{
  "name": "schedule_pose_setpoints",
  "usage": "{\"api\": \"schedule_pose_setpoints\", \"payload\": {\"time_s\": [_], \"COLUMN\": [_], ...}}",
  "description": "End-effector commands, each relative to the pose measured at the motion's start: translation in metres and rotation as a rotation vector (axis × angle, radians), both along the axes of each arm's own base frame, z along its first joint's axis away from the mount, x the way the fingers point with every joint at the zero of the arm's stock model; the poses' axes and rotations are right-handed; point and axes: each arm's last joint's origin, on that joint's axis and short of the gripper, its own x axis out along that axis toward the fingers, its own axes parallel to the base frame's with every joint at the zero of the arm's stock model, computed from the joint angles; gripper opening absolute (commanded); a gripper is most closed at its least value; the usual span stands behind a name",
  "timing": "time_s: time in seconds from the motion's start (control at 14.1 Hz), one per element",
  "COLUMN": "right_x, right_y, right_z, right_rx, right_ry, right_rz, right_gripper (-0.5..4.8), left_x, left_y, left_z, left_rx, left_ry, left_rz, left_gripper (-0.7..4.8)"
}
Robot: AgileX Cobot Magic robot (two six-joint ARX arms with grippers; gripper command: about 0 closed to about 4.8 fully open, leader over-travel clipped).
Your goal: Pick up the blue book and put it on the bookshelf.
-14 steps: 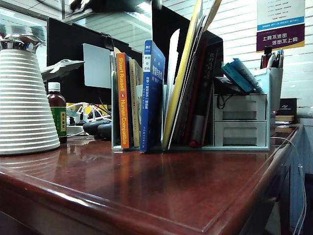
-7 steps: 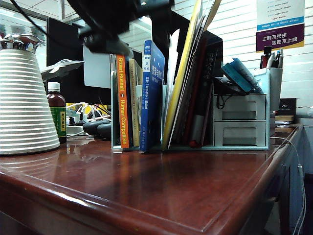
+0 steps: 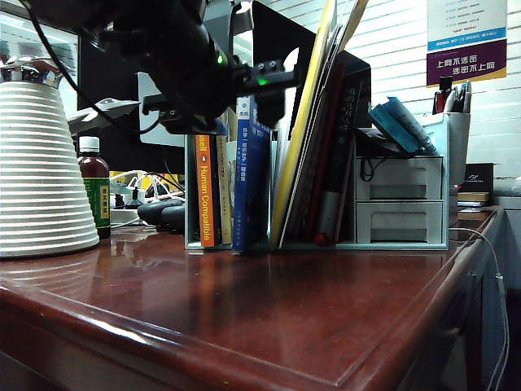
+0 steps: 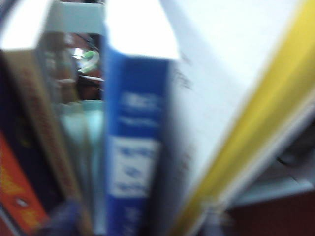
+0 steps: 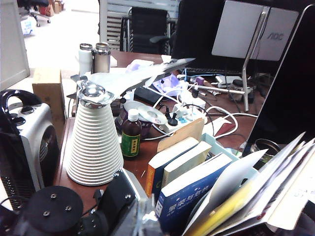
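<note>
The blue book (image 3: 251, 183) stands upright in the pale bookshelf (image 3: 366, 244), between an orange-spined book (image 3: 205, 191) and a leaning yellow folder (image 3: 295, 175). A black arm reaches in from the upper left and covers the book tops. The left wrist view is blurred. In it the blue book's spine (image 4: 133, 147) fills the middle, and my left gripper (image 4: 138, 223) straddles it with dark fingers (image 4: 64, 219) set wide apart and clear of the cover. From above, the right wrist view shows the blue book (image 5: 192, 194) in the bookshelf (image 5: 216, 142). My right gripper (image 5: 152, 219) is a pale blur beside it, shut and empty.
A white ribbed vessel (image 3: 41, 163) and a brown bottle (image 3: 95, 191) stand at the left. Two drawers (image 3: 399, 199) and a pen holder (image 3: 456, 122) join the rack on the right. Monitors and cables sit behind it. The table's front edge (image 3: 326, 371) runs close to the camera.
The black arm has come down from above the frame to the book tops. The blue book has stayed upright in the rack.
</note>
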Motion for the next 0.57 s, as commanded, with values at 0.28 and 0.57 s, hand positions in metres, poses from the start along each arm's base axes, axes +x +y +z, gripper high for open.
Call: {"api": "schedule_pose_setpoints", "payload": {"time_s": [0.28,0.57], "right_x": [-0.004,-0.004], "right_y": [-0.003,-0.003], "right_z": [0.002,0.001], "right_rx": [0.010,-0.001], "right_ry": [-0.004,0.009], "right_rz": [0.003,0.003], "right_gripper": [-0.06,-0.06], "left_x": [0.014,0.022], "left_y": [0.003,-0.003], "left_z": [-0.009,0.002], "left_rx": [-0.012,-0.041], "left_ry": [-0.045,-0.074], "left_rz": [0.066,0.080], "left_gripper": [1.23,-0.06]}}
